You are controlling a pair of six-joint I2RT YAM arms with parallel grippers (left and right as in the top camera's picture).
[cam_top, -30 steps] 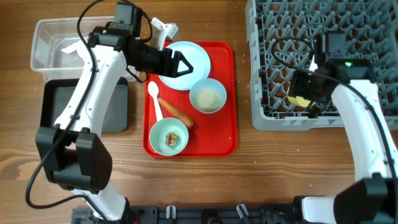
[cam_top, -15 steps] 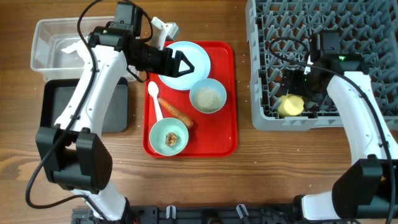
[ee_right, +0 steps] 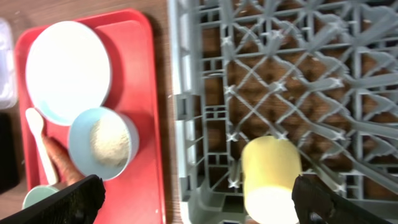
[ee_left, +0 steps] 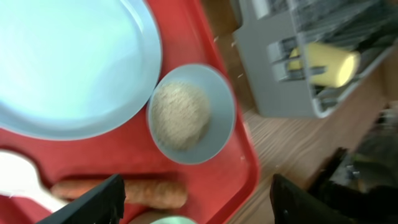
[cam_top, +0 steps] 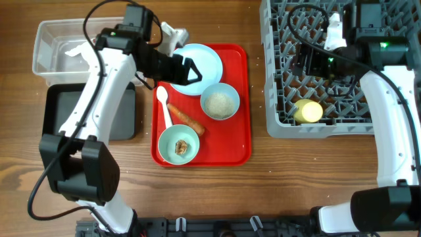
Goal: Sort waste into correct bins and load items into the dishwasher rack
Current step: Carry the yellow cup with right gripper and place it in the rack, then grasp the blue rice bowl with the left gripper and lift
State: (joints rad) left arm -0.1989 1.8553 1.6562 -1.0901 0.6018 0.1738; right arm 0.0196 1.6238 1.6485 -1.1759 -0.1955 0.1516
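My left gripper [cam_top: 193, 71] is open and empty above the pale-blue plate [cam_top: 205, 58] on the red tray; its wrist view shows it [ee_left: 199, 208] over the plate [ee_left: 68, 62], the rice bowl [ee_left: 186, 115] and the carrot [ee_left: 149, 191]. My right gripper [cam_top: 304, 60] is open and empty above the grey rack [cam_top: 289, 126]. The yellow cup [cam_top: 308, 111] stands upright in the rack's near part and also shows below the right gripper [ee_right: 199, 208] in its wrist view [ee_right: 270, 171]. The white spoon [cam_top: 163, 104], the carrot [cam_top: 185, 119], the rice bowl [cam_top: 220, 102] and the teal bowl with a brown lump [cam_top: 178, 146] sit on the tray.
The red tray [cam_top: 237, 148] lies mid-table. The clear tub [cam_top: 56, 49] stands at the far left with the black tray [cam_top: 59, 112] in front of it. A white crumpled thing [cam_top: 173, 30] lies in the clear tub, partly behind the left arm.
My right gripper let go of the yellow cup in the rack, opened and drew away toward the rack's far side. My left gripper shifted slightly over the plate.
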